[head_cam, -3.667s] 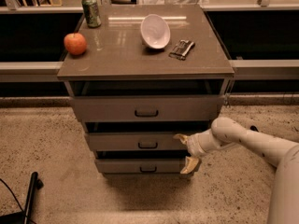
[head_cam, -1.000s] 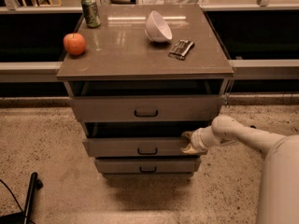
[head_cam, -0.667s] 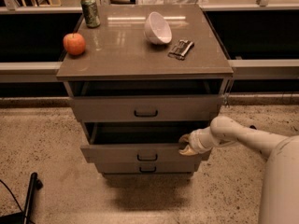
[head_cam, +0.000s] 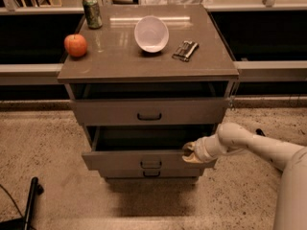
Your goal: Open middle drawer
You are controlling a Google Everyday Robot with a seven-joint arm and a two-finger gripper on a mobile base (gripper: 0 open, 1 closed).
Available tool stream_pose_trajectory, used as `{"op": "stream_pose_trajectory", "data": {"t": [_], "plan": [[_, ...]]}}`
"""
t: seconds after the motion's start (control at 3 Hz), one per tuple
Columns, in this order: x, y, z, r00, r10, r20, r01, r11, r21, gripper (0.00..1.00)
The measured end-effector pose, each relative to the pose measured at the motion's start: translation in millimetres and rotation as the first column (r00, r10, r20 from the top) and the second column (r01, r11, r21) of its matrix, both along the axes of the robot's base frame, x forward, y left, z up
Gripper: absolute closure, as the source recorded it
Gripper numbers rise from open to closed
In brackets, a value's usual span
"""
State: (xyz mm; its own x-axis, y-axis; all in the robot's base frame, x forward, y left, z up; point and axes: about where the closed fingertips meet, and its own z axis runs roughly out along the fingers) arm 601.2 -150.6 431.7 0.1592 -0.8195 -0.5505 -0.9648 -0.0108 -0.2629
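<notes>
Three-drawer cabinet [head_cam: 96,110]: the middle drawer [head_cam: 120,161] is pulled out, its inside too dark to read. End effector [head_cam: 189,153] at its front's right top edge, seemingly touching; grip unclear.

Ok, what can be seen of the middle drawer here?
The middle drawer is the second of three in a taupe-grey cabinet, with a flat, low front and a small dark loop handle at its centre. It stands partly open and level: its front juts out past the top drawer and the bottom drawer, showing a dark, shallow inside. The tool is at the right end of its front's upper edge, apparently touching it.
</notes>
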Motion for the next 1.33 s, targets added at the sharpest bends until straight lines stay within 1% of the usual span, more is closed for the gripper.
{"op": "stream_pose_trajectory", "data": {"t": [0.33,0.67,1.0,1.33], "plan": [[0.3,-1.0,0.0,1.0000,0.000,0.000,0.000,1.000,0.000,0.40],[0.2,-0.9,0.0,1.0000,0.000,0.000,0.000,1.000,0.000,0.09],[0.2,-0.9,0.0,1.0000,0.000,0.000,0.000,1.000,0.000,0.00],[0.6,0.8,-2.6,0.9998,0.009,-0.018,-0.009,1.000,0.017,0.00]]}}
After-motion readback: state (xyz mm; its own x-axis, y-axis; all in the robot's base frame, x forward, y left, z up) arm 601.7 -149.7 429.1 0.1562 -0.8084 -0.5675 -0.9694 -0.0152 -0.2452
